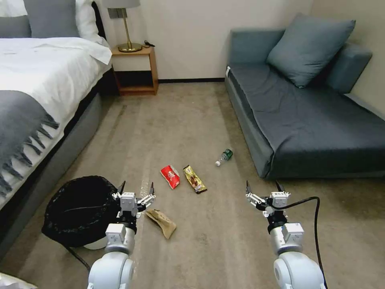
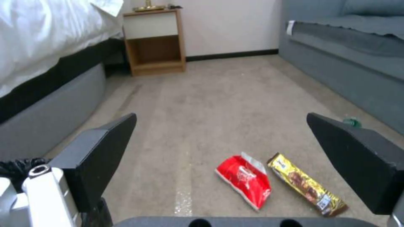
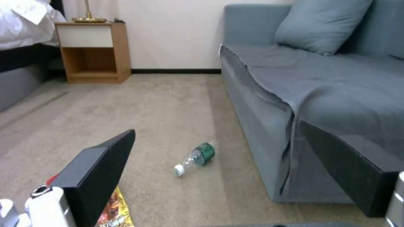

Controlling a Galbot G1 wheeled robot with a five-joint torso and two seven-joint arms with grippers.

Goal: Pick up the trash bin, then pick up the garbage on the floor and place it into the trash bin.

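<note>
Trash bin (image 1: pixel 80 210): stood on the floor at near left beside the bed, not yet lifted. Left tool (image 1: pixel 135 192): spread, held just right of its rim. Right tool (image 1: pixel 262 190): spread, idle at near right. Garbage: paper scrap (image 1: pixel 161 223), red packet (image 1: pixel 170 176), gold wrapper (image 1: pixel 194 179), bottle (image 1: pixel 224 157), scattered ahead. The rim is judged best pinched squarely, bag included.

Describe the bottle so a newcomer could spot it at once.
Start at the grey sofa on the right. The bottle lies on its side on the carpet, close to the sofa's front corner. It alone is clear plastic, with a green label and white cap; the other litter is wrappers and paper.
</note>
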